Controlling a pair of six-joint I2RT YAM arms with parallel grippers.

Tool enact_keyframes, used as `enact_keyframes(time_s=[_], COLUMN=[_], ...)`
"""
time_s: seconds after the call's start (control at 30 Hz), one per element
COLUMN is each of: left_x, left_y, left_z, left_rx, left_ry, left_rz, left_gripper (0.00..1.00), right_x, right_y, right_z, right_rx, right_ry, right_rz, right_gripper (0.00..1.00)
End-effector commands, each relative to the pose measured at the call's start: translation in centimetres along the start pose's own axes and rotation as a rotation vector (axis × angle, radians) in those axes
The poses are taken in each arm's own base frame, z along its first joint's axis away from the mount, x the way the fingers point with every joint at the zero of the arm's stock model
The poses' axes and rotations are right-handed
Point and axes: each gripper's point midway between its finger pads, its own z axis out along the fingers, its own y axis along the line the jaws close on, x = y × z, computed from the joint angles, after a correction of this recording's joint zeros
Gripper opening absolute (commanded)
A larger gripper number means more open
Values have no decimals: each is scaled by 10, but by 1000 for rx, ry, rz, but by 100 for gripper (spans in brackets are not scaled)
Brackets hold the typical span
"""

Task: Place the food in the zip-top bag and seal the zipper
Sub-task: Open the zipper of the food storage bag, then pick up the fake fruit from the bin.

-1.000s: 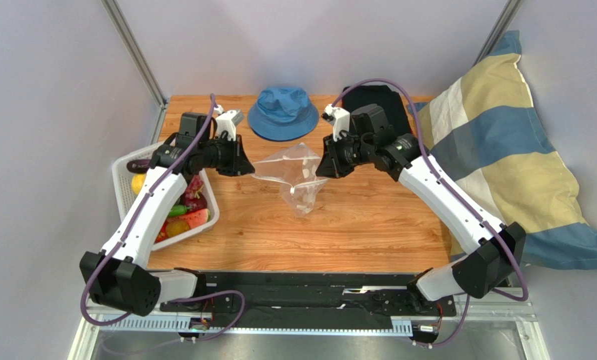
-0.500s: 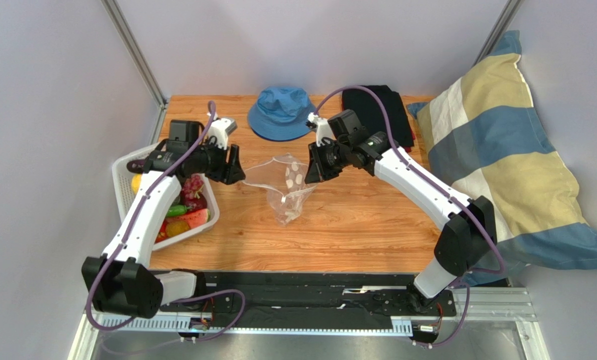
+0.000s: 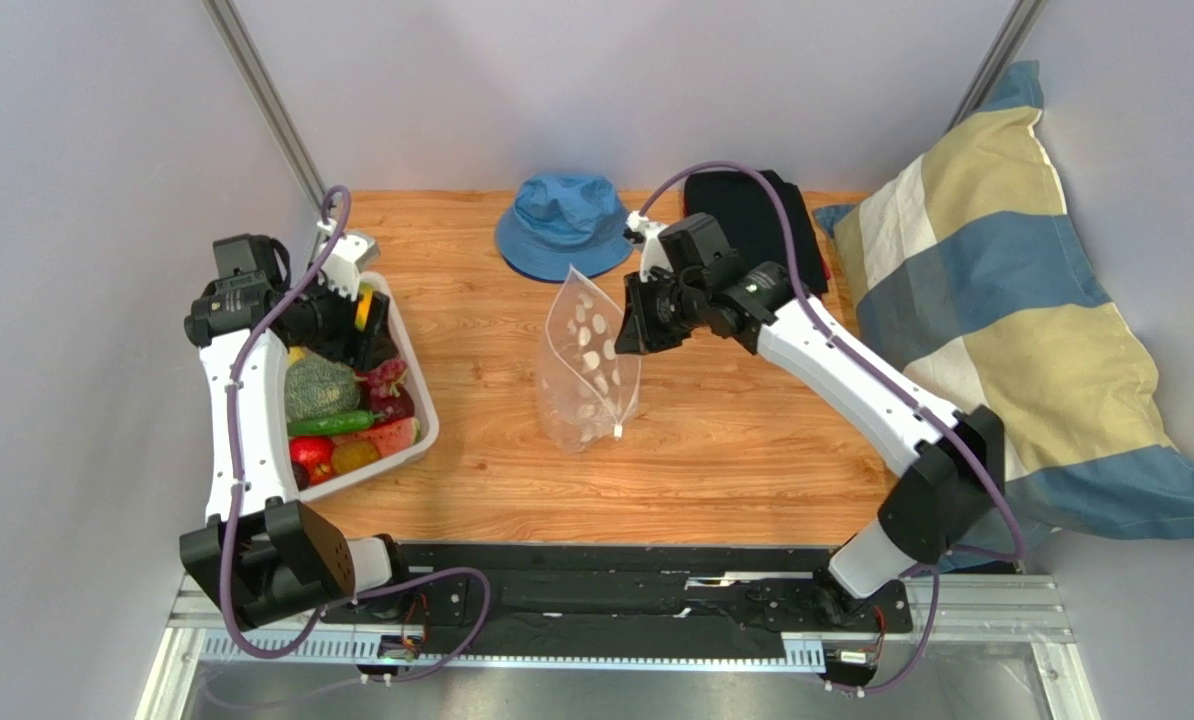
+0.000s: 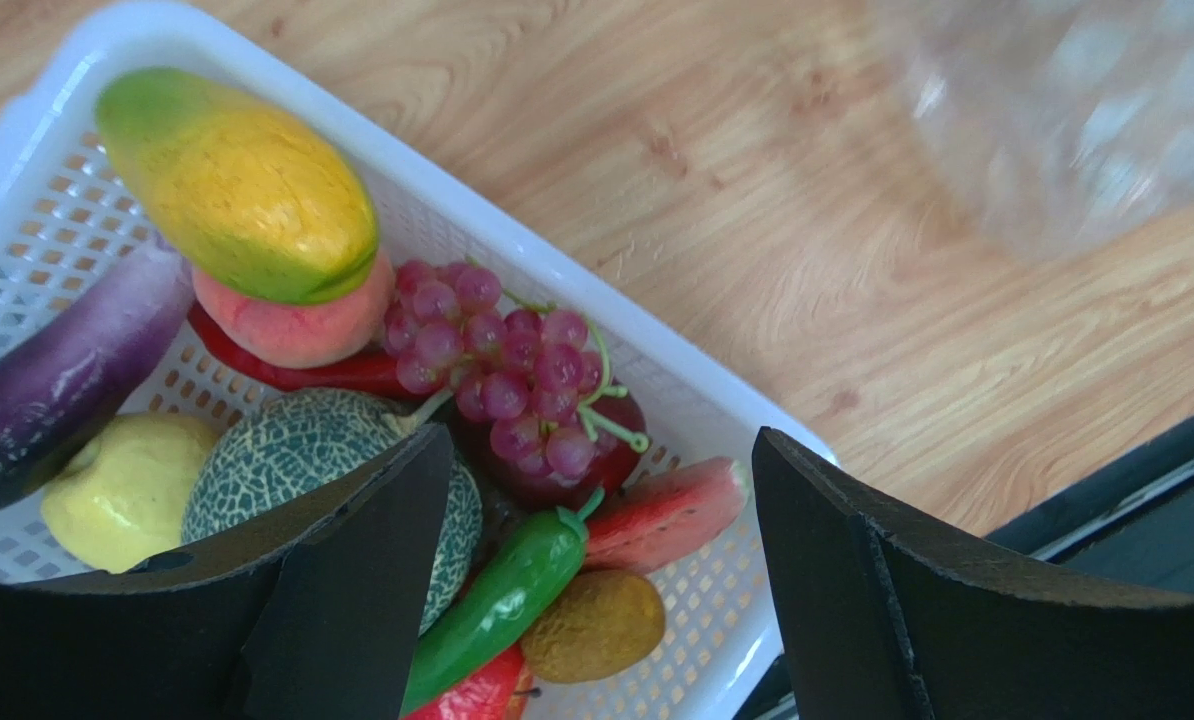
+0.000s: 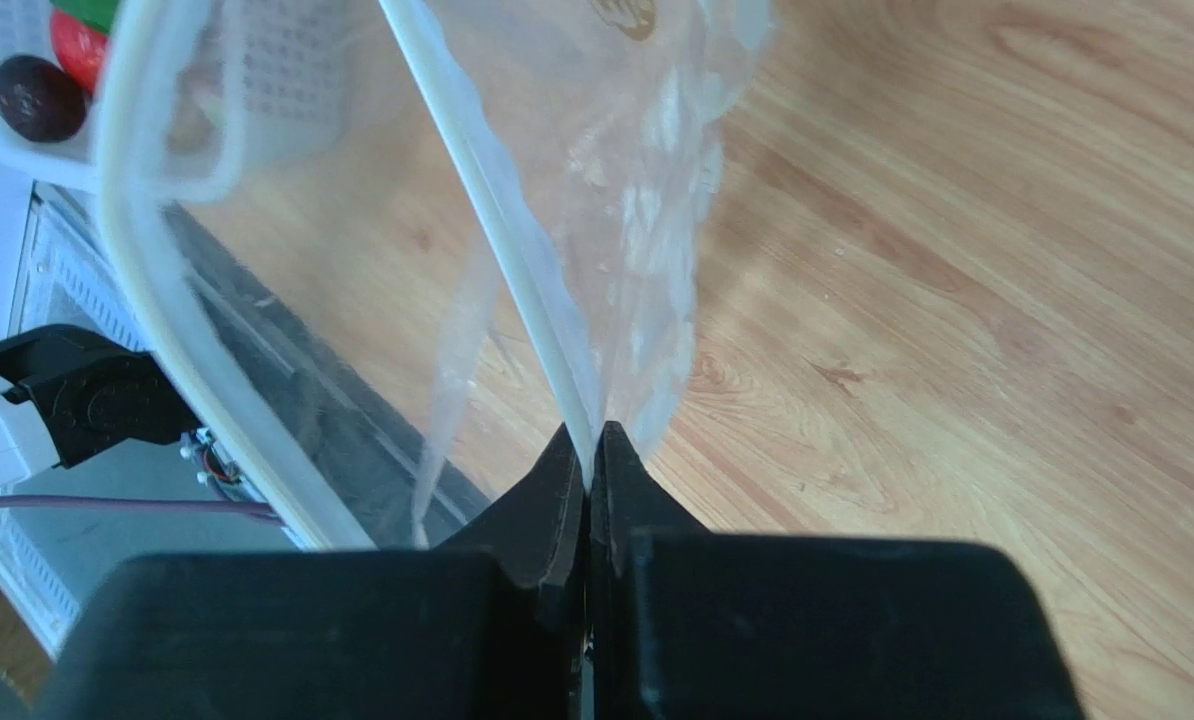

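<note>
While the right gripper (image 5: 590,444) clamps 1 lip of the zip-top bag (image 3: 588,360), hanging it upright mid-table, the left gripper (image 4: 600,503) hovers spread over the white basket (image 3: 426,420) to pick food (image 4: 506,368); bag looks empty.

In the left wrist view the clear white-dotted plastic bag (image 4: 1077,113) is only a blur, cut by the top and right edges. The long purple toy vegetable (image 4: 47,375) runs off the left edge. From above, the left tool (image 3: 360,315) over the white mesh basket (image 3: 426,417) is plainly open. The folded black cloth (image 3: 738,203) at the surface's (image 3: 738,450) far edge lies partly behind the right arm (image 3: 844,360).
</note>
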Motion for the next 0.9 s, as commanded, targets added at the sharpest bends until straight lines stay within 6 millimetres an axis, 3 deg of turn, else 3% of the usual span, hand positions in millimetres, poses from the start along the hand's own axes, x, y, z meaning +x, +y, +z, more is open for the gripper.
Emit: enact_keyframes(time_s=[0.0,0.1,0.13,0.23,0.3,0.33,0.37,0.57,0.63,0.73,0.77,0.87], left_x=[21,22,17,31,47,44,53,65,64,59,54,43], left_y=[3,4,9,20,22,30,31,59,63,64,58,38], left_z=[9,19,21,39,51,56,62,76,80,78,77,66], left_rx=[69,70,40,-11,-26,-60,-69,-170,-181,-178,-154,-85], left_ry=[38,-6,-33,-3,48,35,53,113,120,116,99,65], left_rz=[162,232,269,325,353,383,386,390,377,330,323,285], left_gripper=[88,97,98,98,98,97,96,88,82,61,43,17], right_x=[-25,-21,-14,1,8,8,11,7,3,0,-1,-4], right_y=[2,-9,-13,-30,-42,-42,-43,-24,-14,-9,-8,0], right_z=[-57,-77,-84,-89,-82,-78,-67,-5,17,35,38,42], right_rx=[90,167,193,272,328,328,343,287,238,209,204,162], right_ry=[-167,-174,-157,-109,-79,-75,-57,15,55,76,78,71], right_rz=[-67,-106,-114,-141,-148,-145,-148,-128,-89,-61,-53,-28], right_gripper=[0,0,0,0,0,0,0,0,0,0,0,0])
